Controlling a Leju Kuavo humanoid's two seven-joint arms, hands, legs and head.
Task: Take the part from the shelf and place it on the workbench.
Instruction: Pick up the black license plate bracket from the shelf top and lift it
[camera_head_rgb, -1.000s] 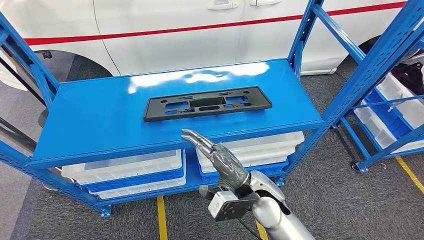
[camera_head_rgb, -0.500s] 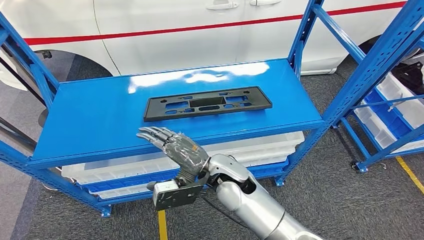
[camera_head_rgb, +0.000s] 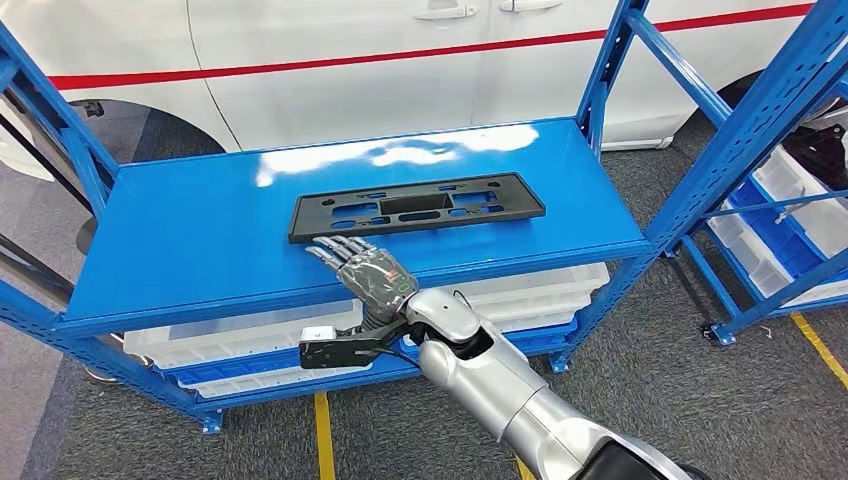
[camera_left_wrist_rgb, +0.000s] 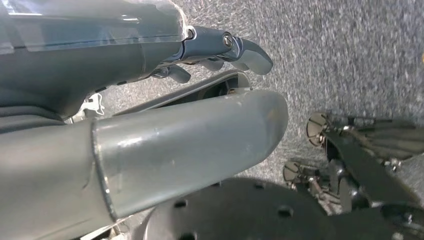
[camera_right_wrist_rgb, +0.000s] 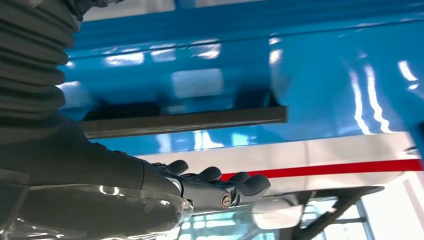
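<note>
The part (camera_head_rgb: 418, 207) is a long flat black plastic plate with cut-outs. It lies on the blue shelf top (camera_head_rgb: 190, 240), a little right of centre. My right hand (camera_head_rgb: 365, 272) reaches over the shelf's front edge, palm down and fingers stretched out, holding nothing. Its fingertips (camera_head_rgb: 322, 246) are just short of the part's near left corner. In the right wrist view the part (camera_right_wrist_rgb: 185, 121) appears as a dark edge beyond the hand (camera_right_wrist_rgb: 215, 187). My left hand (camera_left_wrist_rgb: 150, 90) hangs over the grey floor, fingers loosely apart and empty.
A white car with a red stripe (camera_head_rgb: 350, 50) stands right behind the shelf. White and blue bins (camera_head_rgb: 260, 335) sit on the lower level. A second blue rack (camera_head_rgb: 780, 120) with bins (camera_head_rgb: 800, 200) stands at the right. Yellow lines (camera_head_rgb: 322, 440) mark the carpet.
My right hand has swung left from in front of the shelf's front edge, then come down forward over the shelf top to the part's near left corner. The part has not moved.
</note>
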